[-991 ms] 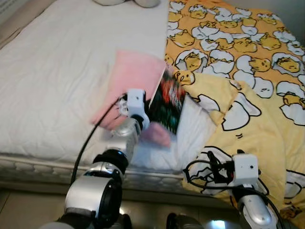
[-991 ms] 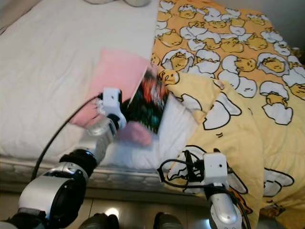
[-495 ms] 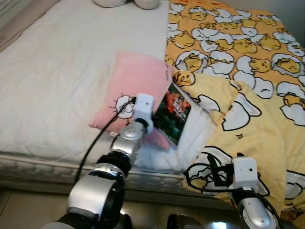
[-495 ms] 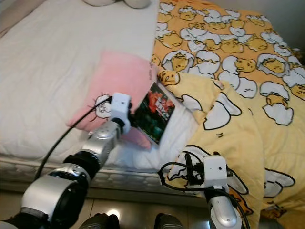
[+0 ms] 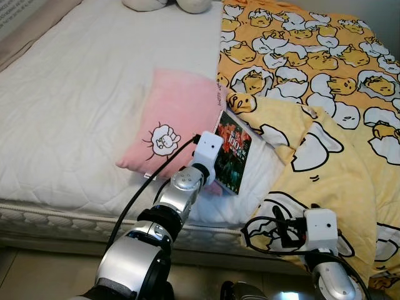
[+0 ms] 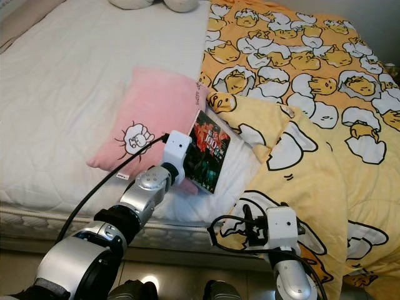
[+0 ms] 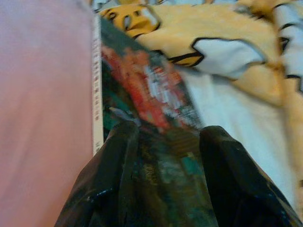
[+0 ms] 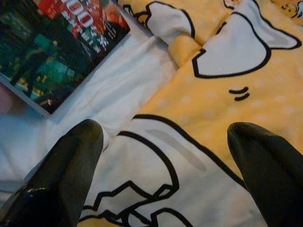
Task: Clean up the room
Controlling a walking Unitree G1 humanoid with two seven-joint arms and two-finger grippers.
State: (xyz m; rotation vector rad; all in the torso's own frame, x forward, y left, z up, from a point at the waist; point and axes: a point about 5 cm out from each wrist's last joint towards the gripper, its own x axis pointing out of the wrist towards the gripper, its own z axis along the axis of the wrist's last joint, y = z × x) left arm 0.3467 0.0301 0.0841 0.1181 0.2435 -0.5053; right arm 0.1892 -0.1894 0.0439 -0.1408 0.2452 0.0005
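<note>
A book (image 5: pixel 232 152) with a dark green and red cover lies on the white sheet. One long edge rests against a pink pillow (image 5: pixel 175 119) with a small fist drawing. My left gripper (image 7: pixel 165 137) reaches over the bed's edge to the book's near end. Its fingers (image 7: pixel 118 156) are open, spread over the cover. My right gripper (image 8: pixel 164 130) hangs low at the bed's near edge, open over the yellow egg-pattern duvet (image 5: pixel 312 94), holding nothing.
The white mattress sheet (image 5: pixel 75 94) spreads to the left. A pale plush toy (image 5: pixel 169 4) lies at the bed's far end. The duvet drapes over the near right corner of the bed (image 6: pixel 350 250). A black cable (image 5: pixel 134 206) trails along my left arm.
The book was tilted up and blurred a second ago; it is now sharp, still tilted against the pillow. My left arm has moved right and slightly back onto the book's near end.
</note>
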